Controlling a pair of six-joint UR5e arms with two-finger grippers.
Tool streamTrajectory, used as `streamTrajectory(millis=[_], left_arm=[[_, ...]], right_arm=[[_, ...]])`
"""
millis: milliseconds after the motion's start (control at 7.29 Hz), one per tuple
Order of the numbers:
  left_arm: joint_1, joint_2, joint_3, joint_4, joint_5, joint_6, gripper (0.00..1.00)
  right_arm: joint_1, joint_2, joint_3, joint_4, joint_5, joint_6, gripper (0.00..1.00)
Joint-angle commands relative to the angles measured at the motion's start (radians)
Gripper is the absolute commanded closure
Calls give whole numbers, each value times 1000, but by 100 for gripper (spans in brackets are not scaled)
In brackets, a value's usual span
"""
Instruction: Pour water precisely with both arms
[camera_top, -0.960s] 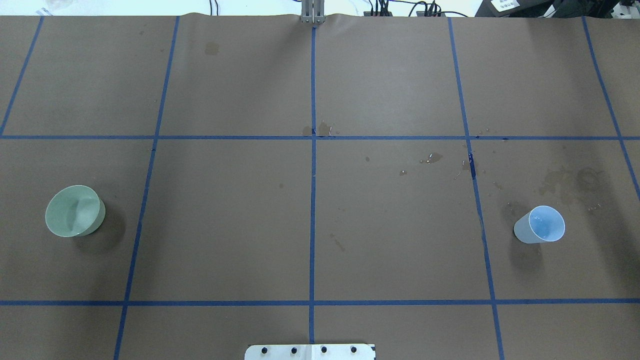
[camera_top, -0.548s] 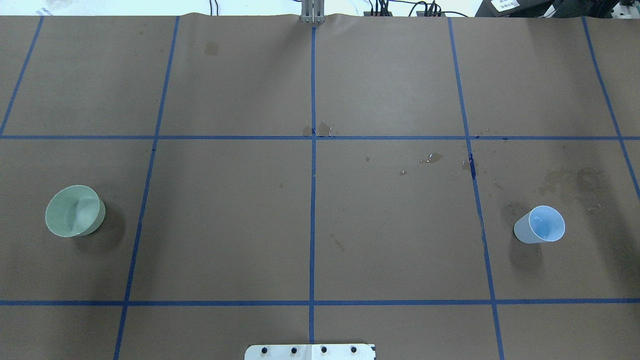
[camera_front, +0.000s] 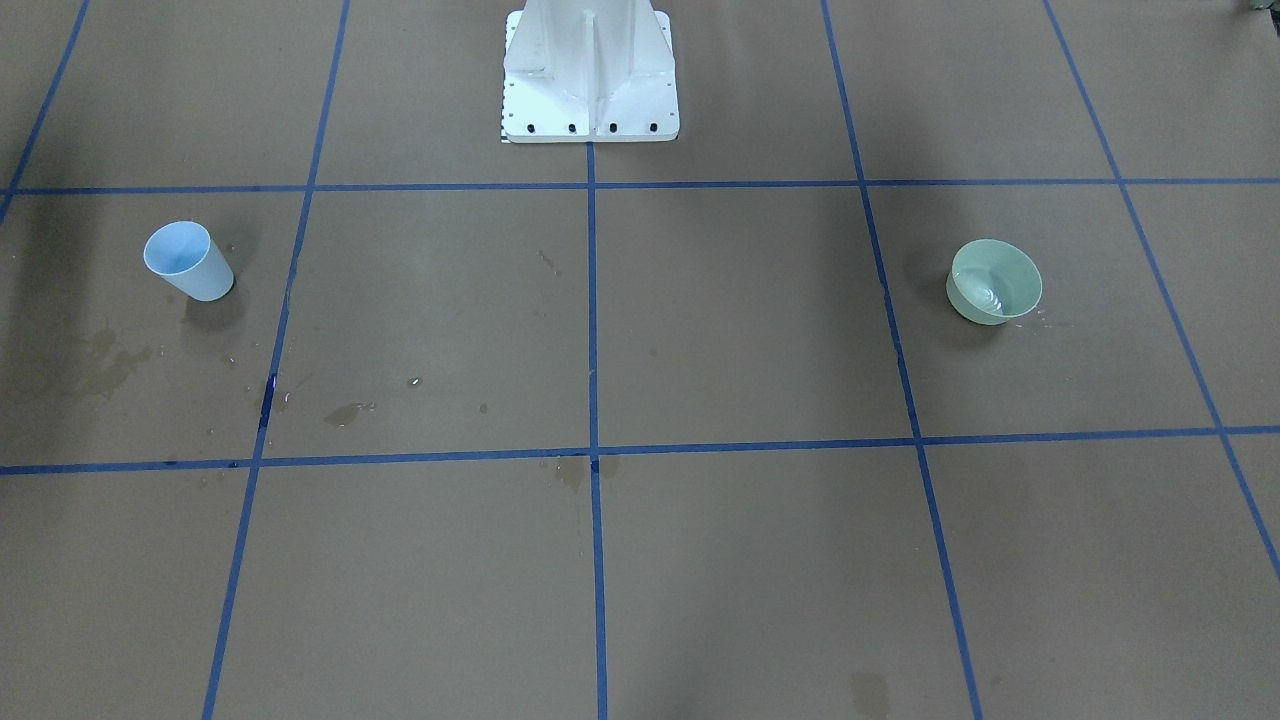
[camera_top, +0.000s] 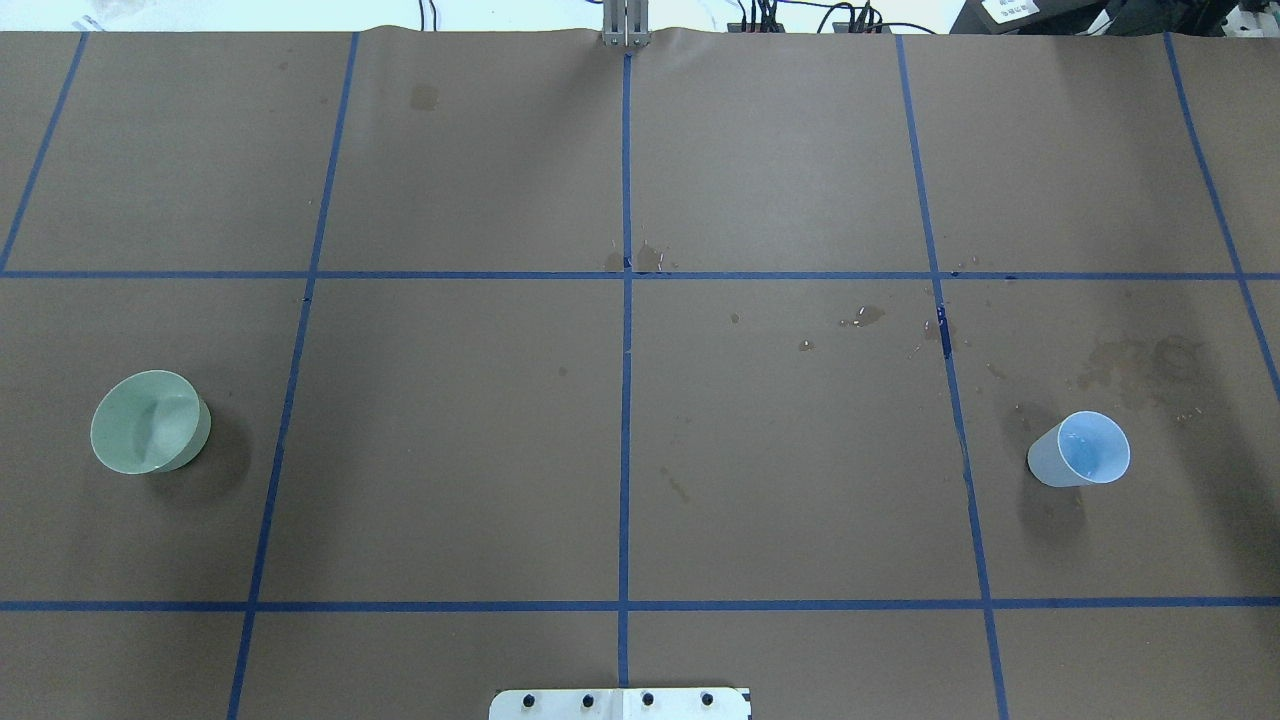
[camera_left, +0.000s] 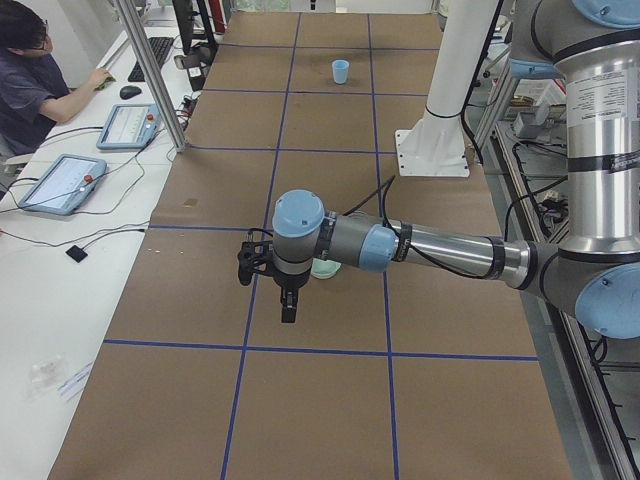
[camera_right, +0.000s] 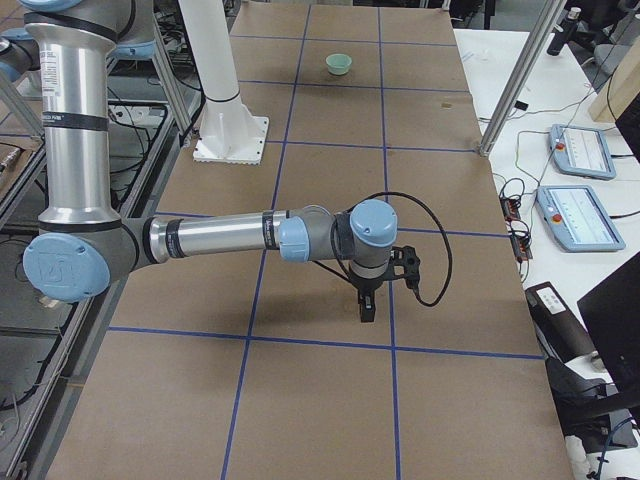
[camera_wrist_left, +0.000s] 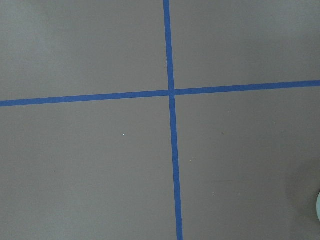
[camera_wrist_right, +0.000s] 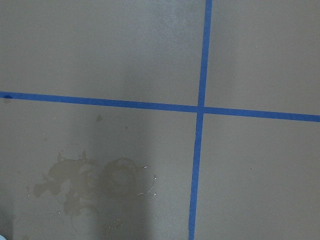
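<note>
- Brown paper covers the tabletop (camera_top: 450, 480), ruled into squares by blue tape (camera_top: 625, 420), with dark stains (camera_top: 1140, 362) near one end.
- Seen from the side, the left fingers (camera_left: 288, 310) hang point-down over bare paper with nothing in them. I cannot tell how wide they stand.
- Over on the far side, the right fingers (camera_right: 366, 308) hang the same way, empty, and their opening is equally unreadable.
- Well below the left fingers and off to one side stands the green bowl (camera_top: 150, 435), upright. A rippled glint in its bottom reads as water (camera_front: 992, 296).
- Well apart, on the robot's right, the blue cup (camera_top: 1080, 450) stands upright. Whether it holds anything is unclear.
- Pouring has not begun, and this looks like the reach. Next, each arm probably needs to lower onto its vessel, close on the wall without tipping it, and lift it level.
</note>
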Motion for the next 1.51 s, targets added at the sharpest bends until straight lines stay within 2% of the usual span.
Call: streamTrajectory(millis=[0,137,274,411,823,1371], left_arm=[[210,65,1,-310,10,-398,0],[319,71,1,-422,60,-573,0],[458,71,1,-487,165,-704,0],[543,70,1,-494,216,-755,0],[634,59,27,-494,250,-765,0],[657,10,112,-496,257,-764,0]], right_arm=[[0,0,6,-5,-7,-1,0],[-5,2,6,-6,-13,-1,0],[-15,3,6,-8,-16,-1,0],[-35,3,11,-8,-16,0,0],[-48,11,11,-12,-41,12,0],[-48,9,12,-9,-32,14,0]])
